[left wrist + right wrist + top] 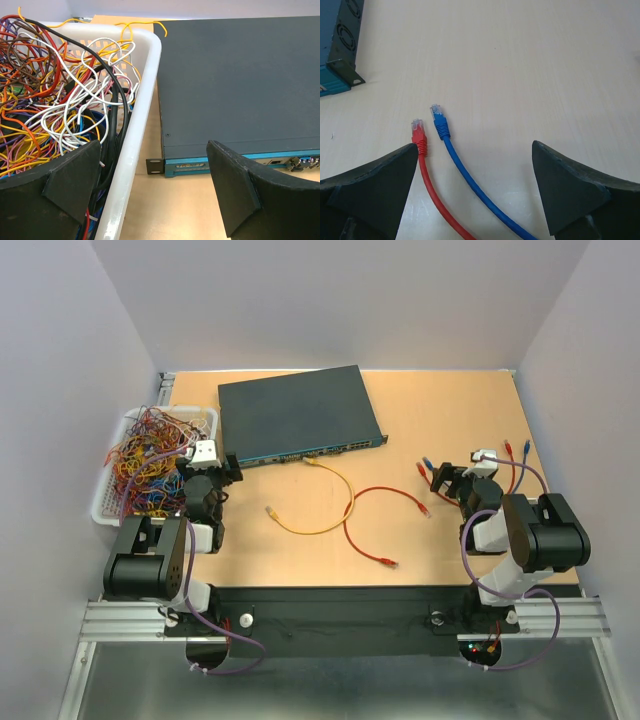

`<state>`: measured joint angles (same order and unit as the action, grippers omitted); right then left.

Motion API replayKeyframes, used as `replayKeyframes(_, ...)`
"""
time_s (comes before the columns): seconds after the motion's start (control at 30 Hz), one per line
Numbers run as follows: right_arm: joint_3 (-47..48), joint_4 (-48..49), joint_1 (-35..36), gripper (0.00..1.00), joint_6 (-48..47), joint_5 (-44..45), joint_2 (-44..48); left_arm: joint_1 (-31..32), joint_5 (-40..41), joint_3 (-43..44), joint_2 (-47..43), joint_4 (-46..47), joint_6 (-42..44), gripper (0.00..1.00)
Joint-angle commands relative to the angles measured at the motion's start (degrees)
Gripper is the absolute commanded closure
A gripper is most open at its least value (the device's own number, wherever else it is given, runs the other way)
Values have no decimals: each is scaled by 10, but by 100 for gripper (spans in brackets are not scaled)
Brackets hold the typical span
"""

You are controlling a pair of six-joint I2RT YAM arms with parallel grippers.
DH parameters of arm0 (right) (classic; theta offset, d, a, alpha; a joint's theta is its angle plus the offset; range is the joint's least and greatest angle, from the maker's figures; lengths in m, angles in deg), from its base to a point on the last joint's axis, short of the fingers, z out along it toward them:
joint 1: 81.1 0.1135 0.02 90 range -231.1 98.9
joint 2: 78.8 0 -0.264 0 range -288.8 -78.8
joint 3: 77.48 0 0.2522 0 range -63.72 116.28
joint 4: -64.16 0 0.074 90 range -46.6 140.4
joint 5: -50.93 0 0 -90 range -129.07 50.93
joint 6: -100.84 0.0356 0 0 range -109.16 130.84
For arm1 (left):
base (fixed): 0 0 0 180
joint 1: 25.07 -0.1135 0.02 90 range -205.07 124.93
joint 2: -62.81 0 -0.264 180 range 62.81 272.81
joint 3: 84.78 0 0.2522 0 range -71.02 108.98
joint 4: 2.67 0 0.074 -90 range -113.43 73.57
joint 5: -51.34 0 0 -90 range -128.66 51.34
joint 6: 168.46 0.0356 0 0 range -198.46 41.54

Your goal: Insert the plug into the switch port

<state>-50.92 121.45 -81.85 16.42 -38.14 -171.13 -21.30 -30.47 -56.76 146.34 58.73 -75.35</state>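
Note:
The switch is a flat dark blue-grey box lying at the back of the table, its port face turned toward me. A yellow cable lies before it, one plug close to the ports and the other plug on the bare table. My left gripper stands open near the switch's left front corner, fingers empty. My right gripper is open and empty. It hovers over a red plug and a blue plug lying side by side.
A white basket full of tangled wires stands at the left, its rim almost touching the switch. A loose red cable lies mid-table. Red and blue cables run along the right side. The switch's right end shows far left.

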Motion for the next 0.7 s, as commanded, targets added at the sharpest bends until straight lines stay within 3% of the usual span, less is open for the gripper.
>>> replayKeyframes(0.0,7,38,-1,0,-12,-7,3,-7,14,-2,0,127,7,1)
replayKeyframes(0.6,10,36,-1,0,-7,3,2,-7,14,-2,-1,127,8,1)
replayKeyframes(0.67,20,5,5,0,-5,45,28,-7,14,-2,0,127,8,1)
